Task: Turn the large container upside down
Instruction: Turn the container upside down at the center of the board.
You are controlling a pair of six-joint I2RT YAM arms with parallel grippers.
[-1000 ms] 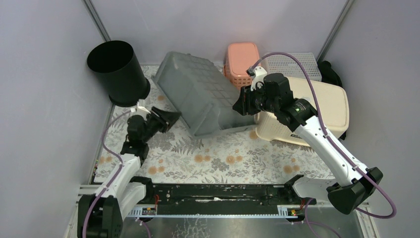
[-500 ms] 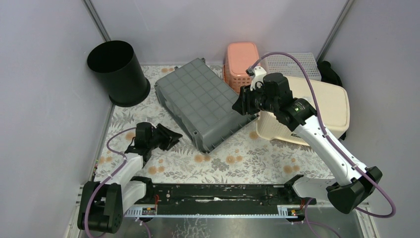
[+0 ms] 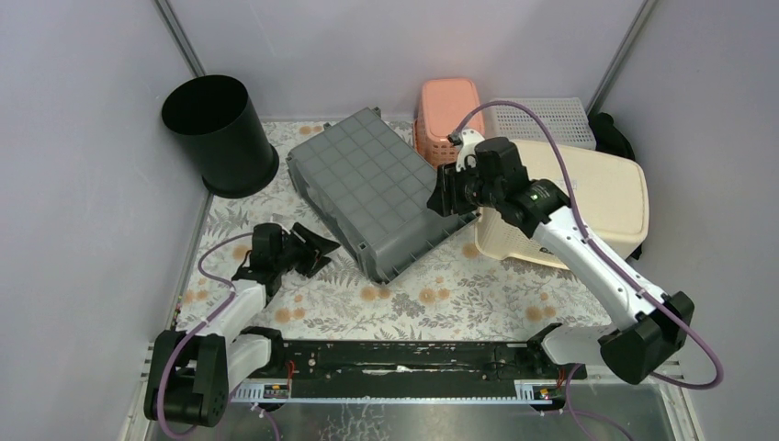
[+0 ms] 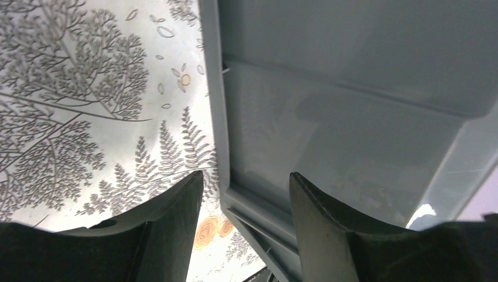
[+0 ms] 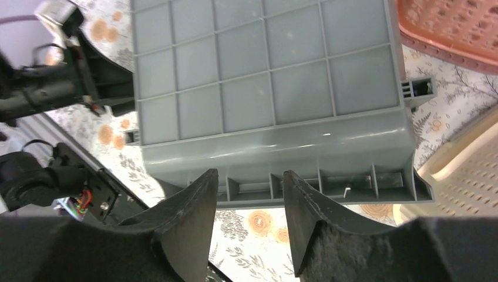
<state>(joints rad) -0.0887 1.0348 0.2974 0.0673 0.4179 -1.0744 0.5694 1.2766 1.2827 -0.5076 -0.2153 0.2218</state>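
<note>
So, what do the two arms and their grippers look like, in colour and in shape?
The left arm and the right arm both have white links and black joints. A purple cable loops along each one. The right arm carries a small green light. The left gripper and the right gripper are black, each with two broad, curved fingers.

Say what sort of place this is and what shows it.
Probably a robot test cell: plain walls around a floral tablecloth, the left arm and right arm bolted to a rail, the large container laid out.
</note>
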